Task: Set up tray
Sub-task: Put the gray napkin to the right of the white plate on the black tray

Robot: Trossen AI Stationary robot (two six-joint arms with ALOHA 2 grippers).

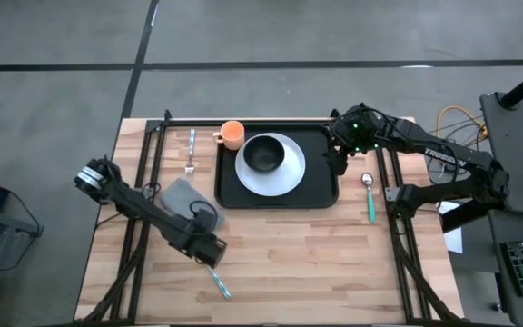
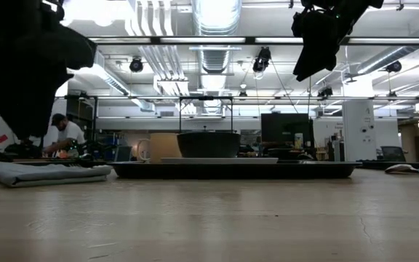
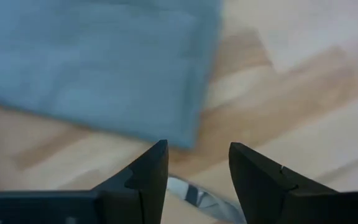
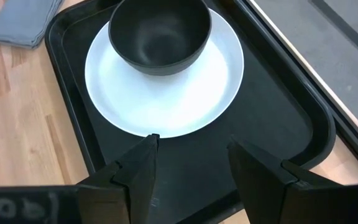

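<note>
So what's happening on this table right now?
A tray is being set. It already holds a white plate with a dark bowl on it and an orange cup. The right gripper hovers open over the tray's right end, holding nothing. The left gripper is open, low over the table beside the grey napkin, just above a teal-handled utensil. A fork and spoon lie on the table outside the tray.

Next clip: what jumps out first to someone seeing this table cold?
The black tray at the table's far middle draws the eye, carrying a white plate with a dark bowl on it and an orange cup at its far left corner. The right hand hangs open over the tray's right end, while the left hand sits open low over the wood just past a grey napkin.
</note>
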